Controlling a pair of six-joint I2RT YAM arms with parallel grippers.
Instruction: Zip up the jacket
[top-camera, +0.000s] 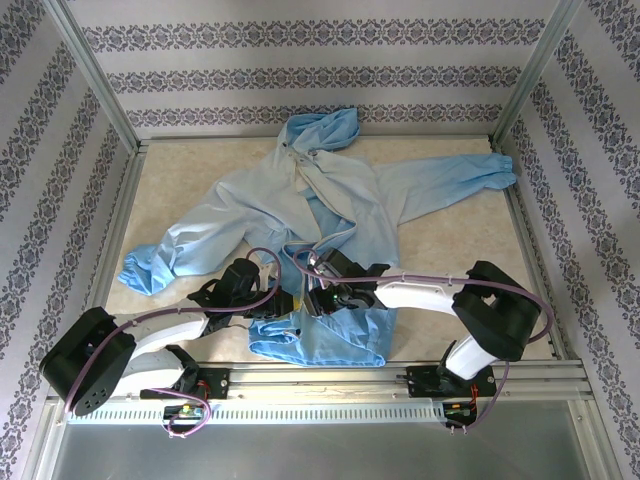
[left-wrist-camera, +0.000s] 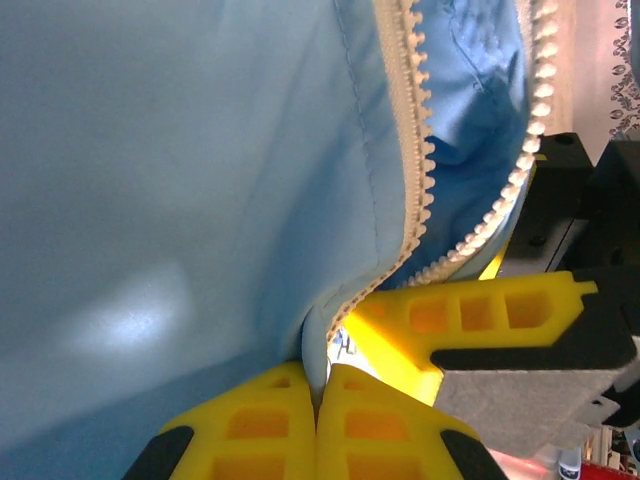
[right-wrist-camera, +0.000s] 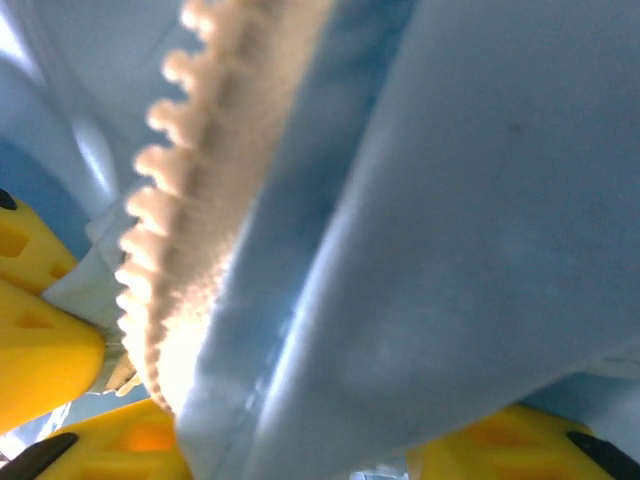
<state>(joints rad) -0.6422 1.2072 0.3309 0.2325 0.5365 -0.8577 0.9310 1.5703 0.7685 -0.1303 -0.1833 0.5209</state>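
The light-blue jacket lies spread on the table, hood at the back, sleeves out to both sides. Both grippers meet at its lower front, near the hem. My left gripper is shut on the jacket's fabric edge at the bottom end of the pale zipper. The two rows of teeth run apart above it. My right gripper is open, its yellow fingers standing wide apart with the jacket's zipper edge lying between them. One right finger sits just beside the left jaws.
Metal rails run along the table's near edge and patterned walls close in the other sides. Bare tabletop lies right of the jacket, under the right arm.
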